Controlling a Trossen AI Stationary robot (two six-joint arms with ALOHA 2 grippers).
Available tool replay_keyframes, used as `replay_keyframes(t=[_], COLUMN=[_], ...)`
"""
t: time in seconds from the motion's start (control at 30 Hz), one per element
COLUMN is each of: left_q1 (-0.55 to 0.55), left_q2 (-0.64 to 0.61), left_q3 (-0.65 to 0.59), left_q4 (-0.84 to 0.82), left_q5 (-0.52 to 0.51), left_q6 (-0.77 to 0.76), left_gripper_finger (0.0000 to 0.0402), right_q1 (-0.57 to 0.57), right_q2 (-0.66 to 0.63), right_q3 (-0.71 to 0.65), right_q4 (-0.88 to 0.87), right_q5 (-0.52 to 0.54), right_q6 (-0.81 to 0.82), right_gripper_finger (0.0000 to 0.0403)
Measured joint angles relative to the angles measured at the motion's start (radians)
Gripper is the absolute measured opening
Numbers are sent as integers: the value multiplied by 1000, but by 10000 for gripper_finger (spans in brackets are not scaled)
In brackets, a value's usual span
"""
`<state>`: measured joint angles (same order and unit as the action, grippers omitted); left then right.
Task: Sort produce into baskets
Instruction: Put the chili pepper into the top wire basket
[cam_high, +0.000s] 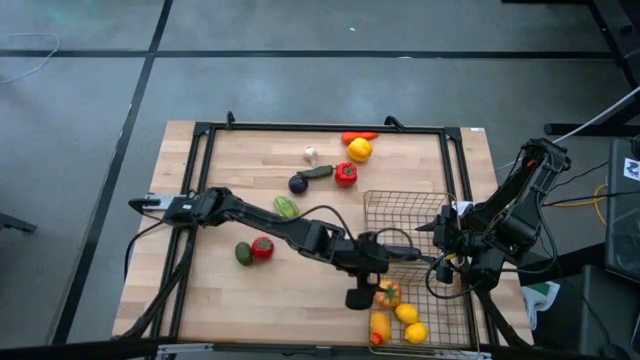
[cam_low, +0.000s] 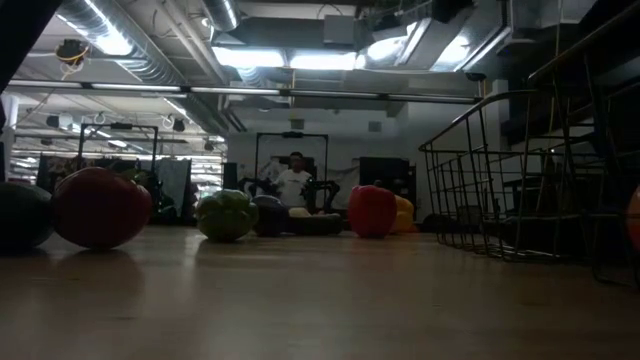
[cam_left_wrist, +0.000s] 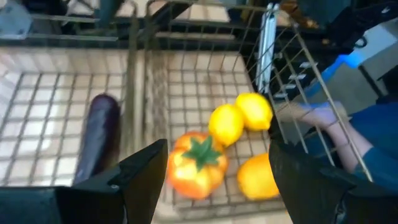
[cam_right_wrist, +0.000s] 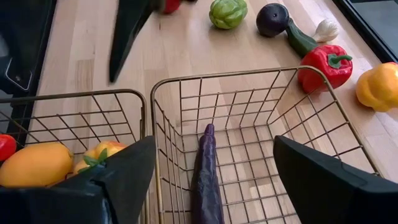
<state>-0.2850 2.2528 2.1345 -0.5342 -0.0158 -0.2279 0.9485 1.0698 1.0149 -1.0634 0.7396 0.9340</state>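
Two wire baskets stand side by side at the table's right: the far basket (cam_high: 405, 215) holds a long purple eggplant (cam_right_wrist: 207, 177), and the near basket (cam_high: 440, 310) holds an orange tomato (cam_left_wrist: 198, 163), two lemons (cam_left_wrist: 239, 118) and a yellow-orange piece (cam_left_wrist: 256, 177). My left gripper (cam_high: 372, 285) hangs open and empty above the near basket, its fingers on either side of the orange tomato below it. My right gripper (cam_high: 445, 255) is open and empty at the baskets' right side, pointing toward the table's left over the far basket's rim (cam_right_wrist: 249, 73).
Loose produce lies on the table: red tomato (cam_high: 262, 248) and avocado (cam_high: 243, 253) at the left, green pepper (cam_high: 286, 207), a dark purple piece (cam_high: 298, 184), red pepper (cam_high: 345, 174), garlic (cam_high: 311, 155), and yellow pepper (cam_high: 360, 150) at the far edge. A person stands in the room behind (cam_low: 294, 180).
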Motion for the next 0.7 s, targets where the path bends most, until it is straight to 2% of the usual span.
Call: replay_keyframes(t=[0.2,0.37,0.47,0.6,0.7], left_q1=[37,77,112,164,207], left_q2=[-70,-115,-137,-162,-169], left_q3=[0,0,0,0,0], left_q4=[-150,-230,-264,-301,-314], left_q5=[-6,-69,-93,-103,-103], left_q6=[49,97,126,135,152], left_gripper_finger=[276,276,276,276,276], right_q1=[0,0,-3,-60,-133], right_q2=[0,1,1,1,1], right_q3=[0,0,0,0,0], right_q4=[32,124,142,143,145], right_q5=[0,7,47,77,60], right_q6=[0,0,0,-6,-85], right_gripper_finger=[325,325,325,325,325])
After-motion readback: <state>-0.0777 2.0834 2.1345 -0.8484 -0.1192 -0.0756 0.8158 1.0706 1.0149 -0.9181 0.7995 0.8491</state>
